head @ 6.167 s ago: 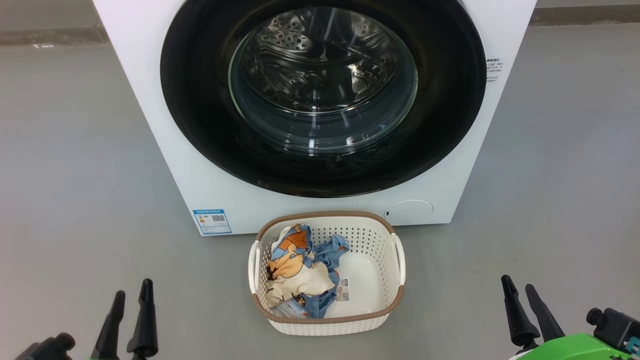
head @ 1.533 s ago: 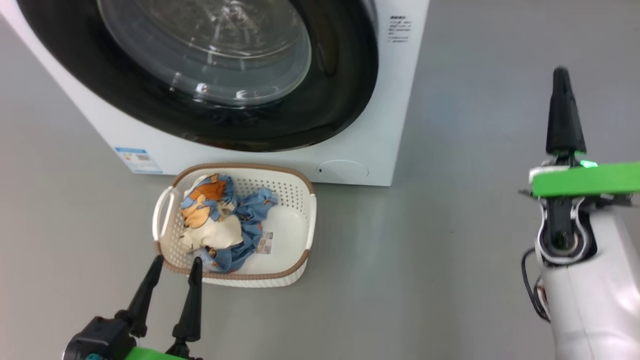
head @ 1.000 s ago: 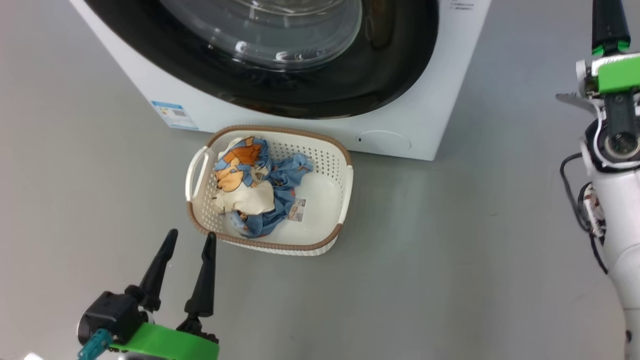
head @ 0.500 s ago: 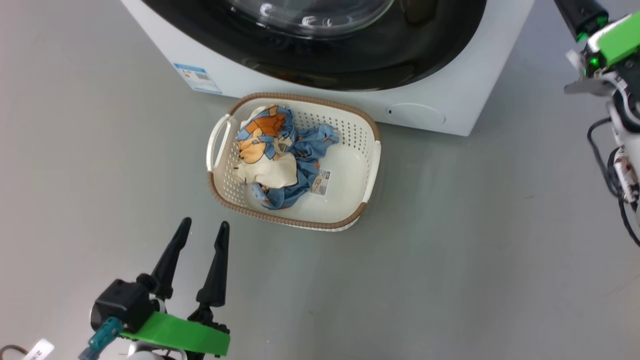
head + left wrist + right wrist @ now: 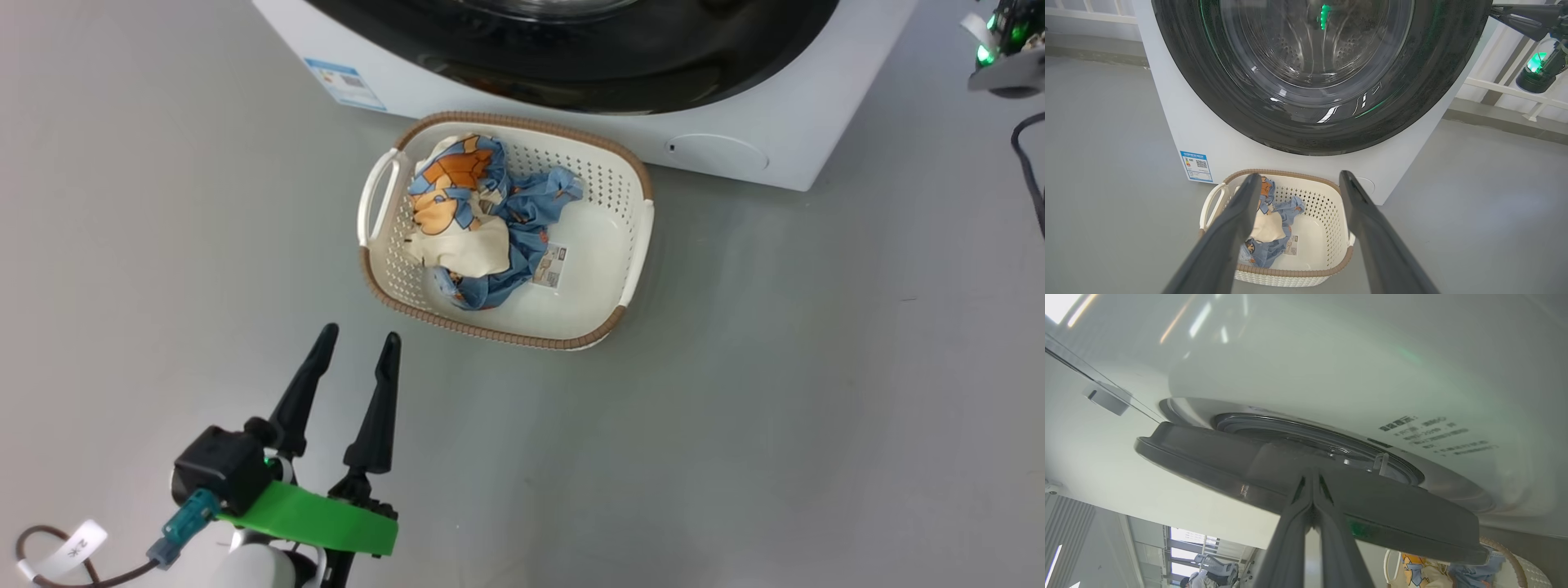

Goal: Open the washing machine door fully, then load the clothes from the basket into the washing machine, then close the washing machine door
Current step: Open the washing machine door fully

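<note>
The washing machine [image 5: 784,114] stands at the top of the head view, its door [image 5: 1314,77] black-rimmed with a glass bowl. In front of it on the floor sits the basket [image 5: 629,245], with the clothes [image 5: 478,224] heaped in its left half. My left gripper [image 5: 357,341] is open and empty, low and short of the basket's near rim; it also appears as the left gripper [image 5: 1296,179] in its own wrist view. My right gripper [image 5: 1312,475] is shut, its tips at the door's outer edge, where a gap shows between rim and white front. The right gripper [image 5: 1498,12] reaches in from the right.
Bare grey floor [image 5: 775,408] lies all around the basket and machine. A blue sticker [image 5: 344,83] and a round service flap [image 5: 718,153] mark the machine's lower front. White railing [image 5: 1506,85] runs behind the machine on the right.
The head camera has tilted, so machine and basket sit higher in its view. My right arm has risen toward the door's right edge, fingers leaving that view. The left gripper stays open.
</note>
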Available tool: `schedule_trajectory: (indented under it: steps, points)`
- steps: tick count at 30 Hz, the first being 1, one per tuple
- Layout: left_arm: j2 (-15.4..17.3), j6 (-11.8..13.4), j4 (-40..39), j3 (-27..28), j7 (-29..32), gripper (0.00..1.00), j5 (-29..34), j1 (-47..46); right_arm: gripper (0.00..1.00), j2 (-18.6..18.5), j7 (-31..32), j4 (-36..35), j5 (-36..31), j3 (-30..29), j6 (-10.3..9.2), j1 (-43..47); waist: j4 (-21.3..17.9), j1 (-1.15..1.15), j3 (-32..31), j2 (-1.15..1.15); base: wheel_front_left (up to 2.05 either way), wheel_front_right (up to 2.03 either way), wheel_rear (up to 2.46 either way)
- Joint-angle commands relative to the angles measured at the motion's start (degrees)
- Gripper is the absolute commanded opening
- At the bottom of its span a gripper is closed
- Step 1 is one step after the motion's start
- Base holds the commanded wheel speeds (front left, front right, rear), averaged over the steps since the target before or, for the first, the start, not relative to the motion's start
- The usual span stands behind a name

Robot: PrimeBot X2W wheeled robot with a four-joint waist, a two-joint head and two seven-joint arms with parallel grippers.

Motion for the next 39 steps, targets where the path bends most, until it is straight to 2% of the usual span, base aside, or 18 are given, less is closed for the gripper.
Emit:
schedule_trajectory:
  steps: [1,12,20,39]
  points:
    - [1.1,-0.2,-1.0,1.6,-0.5,1.0,-0.3,-1.3,0.0,0.6,0.5,-0.9,0.0,0.6,-0.05,-1.4,0.6,0.0,0.6,0.0,0.0,0.0,0.0]
    - [0.6,-0.2,-1.3,0.4,-0.5,1.0,-1.0,-2.8,0.0,1.6,3.2,3.2,-1.7,2.2,-0.05,-7.7,2.1,0.0,3.0,0.0,0.0,0.0,0.0]
    - [0.4,-0.2,-1.1,-0.1,-0.5,1.0,-1.0,-3.6,0.0,2.3,4.6,4.3,-2.6,3.6,-0.05,-8.4,2.3,0.0,3.1,0.0,0.0,0.0,0.0]
    - [0.9,-0.2,-0.3,0.6,-0.5,1.0,-0.1,-1.6,0.0,4.2,10.0,-5.6,-1.8,7.9,-0.05,3.7,0.7,0.0,-3.3,0.0,0.0,0.0,0.0]
